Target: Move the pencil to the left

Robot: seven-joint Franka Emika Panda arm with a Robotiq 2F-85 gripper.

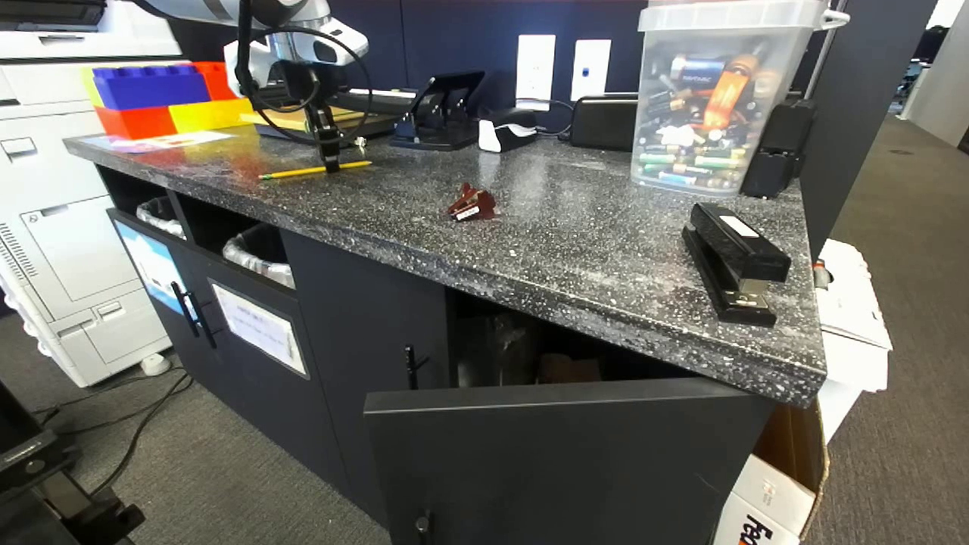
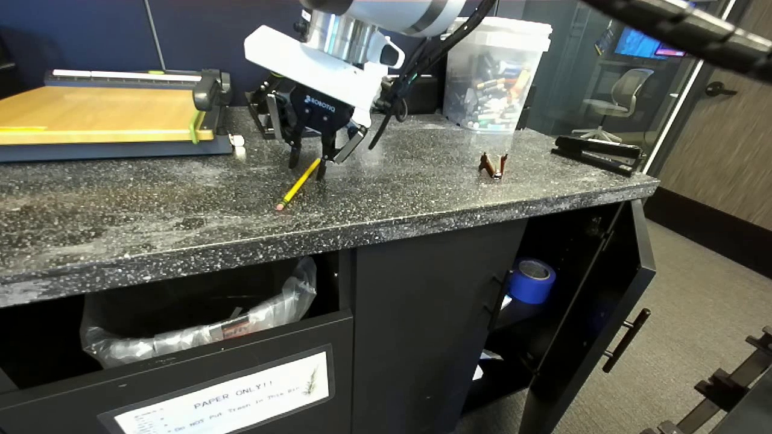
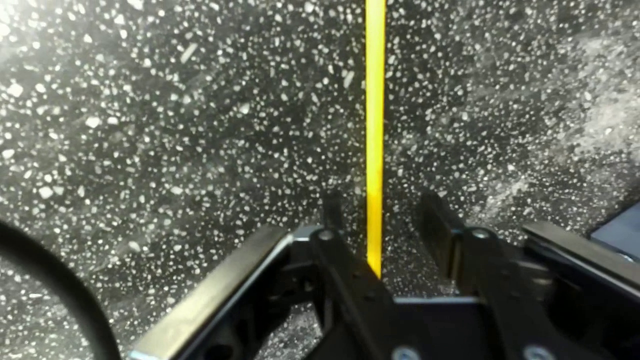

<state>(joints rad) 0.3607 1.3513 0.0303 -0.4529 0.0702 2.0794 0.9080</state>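
Note:
The pencil is a thin yellow stick lying flat on the dark speckled counter in both exterior views. In the wrist view the pencil runs upright through the frame, and its lower end is hidden behind a finger. My gripper is low over the pencil in both exterior views. In the wrist view the gripper is open, with one finger on each side of the pencil and a gap to both. Nothing is held.
A brown staple remover lies on the counter, with a black stapler near its end. A clear tub of batteries stands at the back. A paper trimmer and colored blocks are also on the counter.

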